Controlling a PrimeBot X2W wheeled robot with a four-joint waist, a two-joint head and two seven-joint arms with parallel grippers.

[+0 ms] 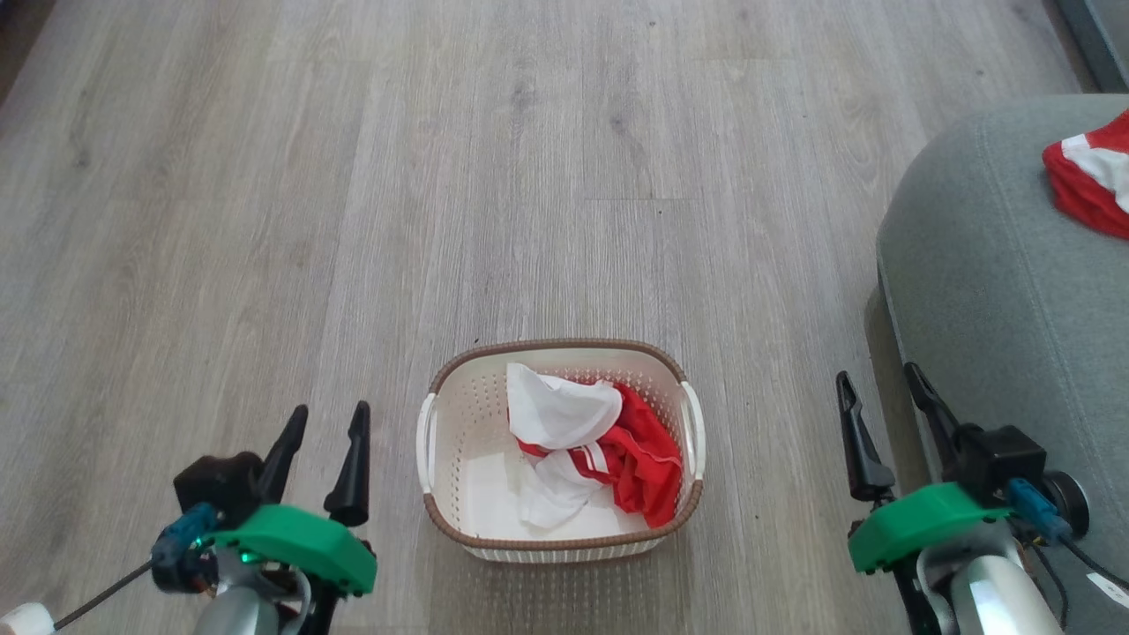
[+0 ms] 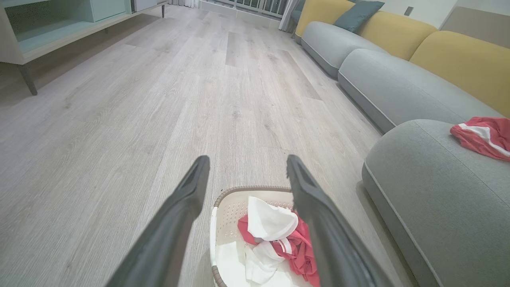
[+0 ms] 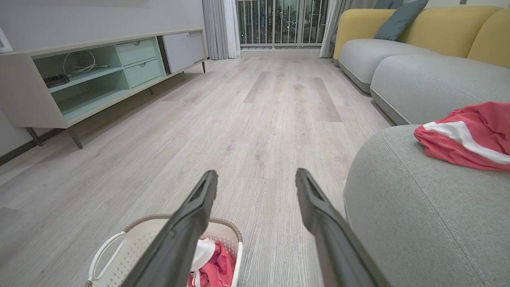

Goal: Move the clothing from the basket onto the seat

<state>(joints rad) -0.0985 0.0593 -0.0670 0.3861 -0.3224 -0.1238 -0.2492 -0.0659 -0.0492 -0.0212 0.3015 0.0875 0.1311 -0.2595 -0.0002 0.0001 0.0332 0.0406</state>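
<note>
Head view: grey-green fabric seat (image 1: 997, 291), rounded edge, at right, red garment (image 1: 1089, 181) w/ white stripe lying on it. Cream perforated oval basket (image 1: 459, 423), brown rim, on wood floor (image 1: 529, 176) btwn the grippers, holds crumpled red-white garment (image 1: 600, 450). Left gripper (image 1: 330, 408) and right gripper (image 1: 878, 373) wide open, empty, each well clear of clothing.

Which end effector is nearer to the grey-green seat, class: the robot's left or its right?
Right. The right end effector hangs beside the rounded edge of the seat; the left end effector is to the left of the basket.
</note>
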